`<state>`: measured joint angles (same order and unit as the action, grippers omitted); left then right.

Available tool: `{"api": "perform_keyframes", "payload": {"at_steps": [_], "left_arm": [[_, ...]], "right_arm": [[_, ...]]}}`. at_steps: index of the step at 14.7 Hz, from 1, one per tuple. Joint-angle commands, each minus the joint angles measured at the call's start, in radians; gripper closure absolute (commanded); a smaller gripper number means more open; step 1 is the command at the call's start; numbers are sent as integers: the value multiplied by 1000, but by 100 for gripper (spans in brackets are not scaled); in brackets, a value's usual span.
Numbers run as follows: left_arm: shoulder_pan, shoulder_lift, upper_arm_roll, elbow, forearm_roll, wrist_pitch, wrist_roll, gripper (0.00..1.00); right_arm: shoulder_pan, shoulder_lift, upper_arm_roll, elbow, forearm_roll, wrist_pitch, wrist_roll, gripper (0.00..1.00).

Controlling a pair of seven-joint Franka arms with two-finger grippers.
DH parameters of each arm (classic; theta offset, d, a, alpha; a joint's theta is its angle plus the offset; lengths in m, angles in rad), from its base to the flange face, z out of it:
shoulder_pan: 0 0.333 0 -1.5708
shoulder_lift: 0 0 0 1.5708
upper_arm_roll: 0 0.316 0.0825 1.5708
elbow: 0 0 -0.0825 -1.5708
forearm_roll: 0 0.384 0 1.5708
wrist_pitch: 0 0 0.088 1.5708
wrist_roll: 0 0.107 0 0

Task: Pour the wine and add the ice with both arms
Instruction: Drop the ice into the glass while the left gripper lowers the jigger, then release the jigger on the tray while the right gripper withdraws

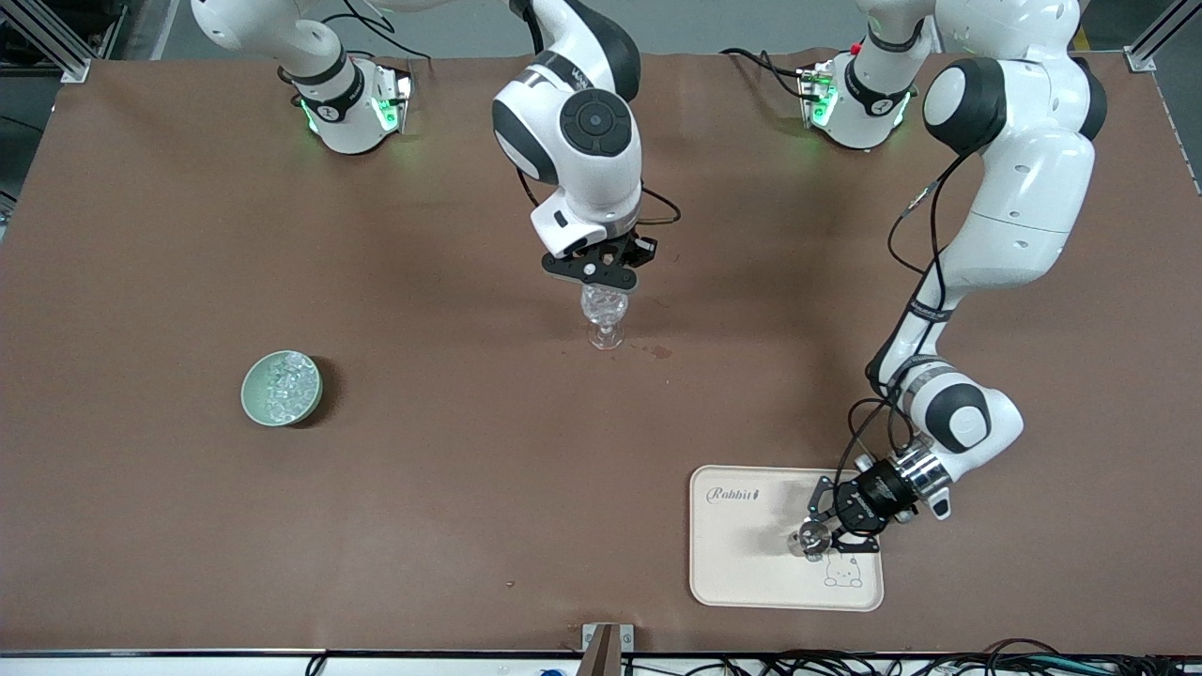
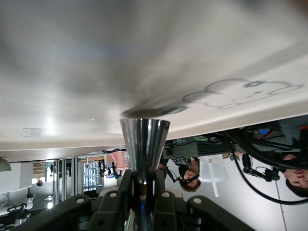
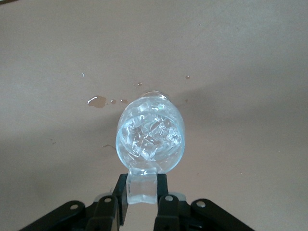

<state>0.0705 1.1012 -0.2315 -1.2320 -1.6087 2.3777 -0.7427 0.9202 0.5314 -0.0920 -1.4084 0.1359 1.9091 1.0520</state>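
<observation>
Right wrist view shows the right gripper [image 3: 142, 204] pinching a clear ice cube [image 3: 142, 185] over the ice-filled cut-pattern stemmed glass [image 3: 150, 134], while the left gripper [image 1: 831, 524] grips a shiny metal cup [image 1: 809, 540] on the cream tray [image 1: 742, 563]; ice nearly done.

Two arms: the right arm [image 1: 573, 122] and the left arm [image 1: 1014, 188], each ending in one gripper, so two grippers: the right gripper [image 1: 601, 272] and the left gripper [image 1: 831, 526]. Two green-lit bases [image 1: 352, 108] [image 1: 855, 103]. One stemmed glass [image 1: 604, 314], holding several ice cubes [image 3: 149, 132]; their exact number cannot be told. One further cube [image 3: 142, 185] sits between the right gripper's fingers. One green bowl [image 1: 282, 388] of many ice cubes, too many and too small to count. One tray [image 1: 751, 573], bearing one printed cartoon figure [image 1: 843, 571]. One metal cup [image 1: 809, 540] at the left gripper. One table [image 1: 423, 488]. A few droplets [image 3: 96, 101] lie on it near the glass.
</observation>
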Motion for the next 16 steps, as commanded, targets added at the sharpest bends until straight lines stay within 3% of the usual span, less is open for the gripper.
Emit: {"api": "perform_keyframes", "payload": {"at_steps": [1, 3, 4, 5, 13, 16], "left_arm": [[12, -3, -5, 5, -57, 1, 6, 89], [14, -3, -5, 5, -97, -12, 9, 85], [15, -3, -5, 3, -103, -12, 8, 75], [24, -3, -5, 2, -118, -18, 6, 1], [61, -69, 4, -105, -113, -124, 11, 0], [93, -107, 9, -168, -108, -164, 39, 0]], "right_arm": [[6, -2, -15, -6, 4, 1, 13, 98], [0, -2, -17, -4, 2, 2, 13, 98], [-3, -2, -17, -4, 1, 1, 13, 98], [-4, -2, -17, -4, -1, 2, 13, 98], [3, 12, -17, -3, -6, 1, 13, 92], [3, 12, -17, -1, -6, 1, 13, 70]]}}
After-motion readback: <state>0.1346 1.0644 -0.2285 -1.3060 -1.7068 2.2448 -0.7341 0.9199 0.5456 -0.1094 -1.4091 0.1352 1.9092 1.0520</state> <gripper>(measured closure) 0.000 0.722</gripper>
